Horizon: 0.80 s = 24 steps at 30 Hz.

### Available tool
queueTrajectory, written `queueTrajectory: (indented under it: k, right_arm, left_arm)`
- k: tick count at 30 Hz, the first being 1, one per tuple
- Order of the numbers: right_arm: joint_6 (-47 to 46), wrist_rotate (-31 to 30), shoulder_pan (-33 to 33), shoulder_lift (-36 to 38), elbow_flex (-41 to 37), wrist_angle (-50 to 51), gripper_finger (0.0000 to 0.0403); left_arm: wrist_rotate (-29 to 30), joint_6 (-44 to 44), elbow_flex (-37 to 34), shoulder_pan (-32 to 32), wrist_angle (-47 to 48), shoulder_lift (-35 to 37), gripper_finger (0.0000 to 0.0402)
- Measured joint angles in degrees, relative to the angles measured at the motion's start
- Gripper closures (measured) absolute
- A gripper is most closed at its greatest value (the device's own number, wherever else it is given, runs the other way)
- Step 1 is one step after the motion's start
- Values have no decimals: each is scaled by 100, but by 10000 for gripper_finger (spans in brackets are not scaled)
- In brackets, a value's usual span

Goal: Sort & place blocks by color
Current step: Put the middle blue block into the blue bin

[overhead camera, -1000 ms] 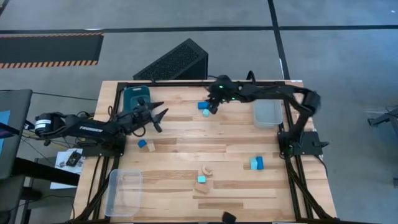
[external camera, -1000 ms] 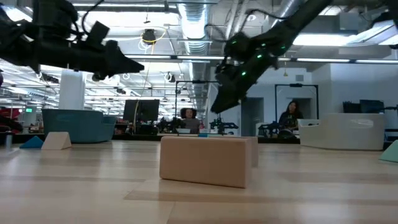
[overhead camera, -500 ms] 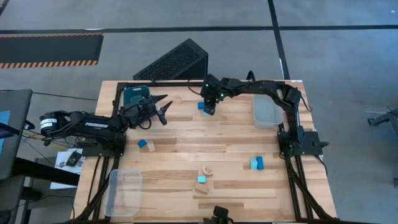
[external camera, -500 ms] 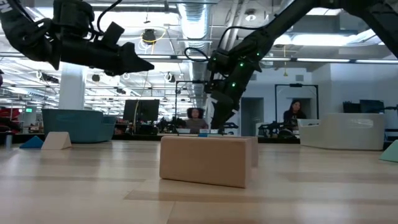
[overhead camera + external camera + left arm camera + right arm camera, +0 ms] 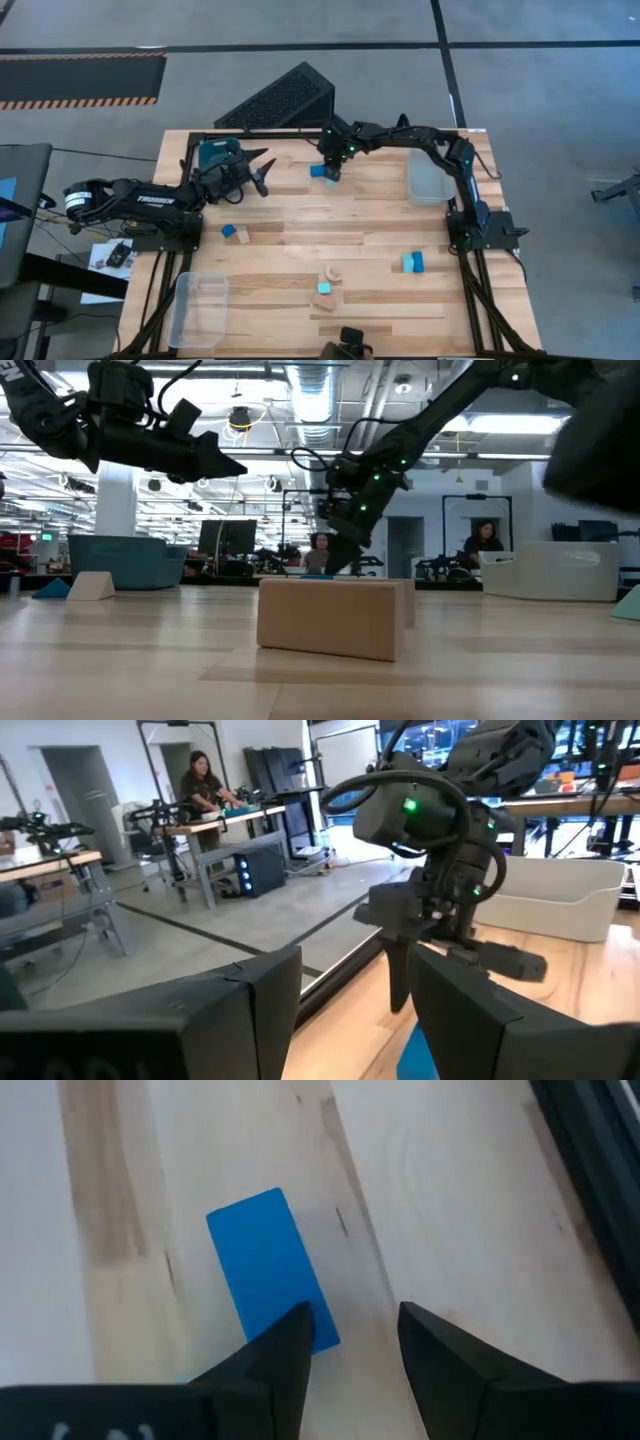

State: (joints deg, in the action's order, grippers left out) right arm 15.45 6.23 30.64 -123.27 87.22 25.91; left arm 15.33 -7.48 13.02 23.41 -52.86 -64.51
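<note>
At the far left, the left gripper (image 5: 262, 172) hovers beside the teal bin (image 5: 213, 153), fingers apart and empty. Further right, near the table's far edge, the right gripper (image 5: 352, 1342) points down just beside a dark blue block (image 5: 270, 1267), fingers apart, gripping nothing.

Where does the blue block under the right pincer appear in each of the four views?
High view: the blue block lies at the far table edge, beside the right pincer.
Low view: a sliver of blue just above the tan block's top edge, by the right pincer's tip.
Left wrist view: a blue corner between the fingers.
Right wrist view: centre, on the wood.
Shared landmark: the right pincer.
</note>
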Motion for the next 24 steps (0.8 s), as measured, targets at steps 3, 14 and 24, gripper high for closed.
queueTrajectory:
  k: [3,14,24]
  right_arm:
    - [-181,162,38,11,109,322,232]
    - [-338,-141,-56,626,107,2038,245]
    - [-1171,-209,-122,1701,-1566,817,251]
  left_arm:
    - [2,28,0,36,67,0,228]
    - [23,-236,0,38,264,0,228]
    - [17,-340,0,38,318,0,228]
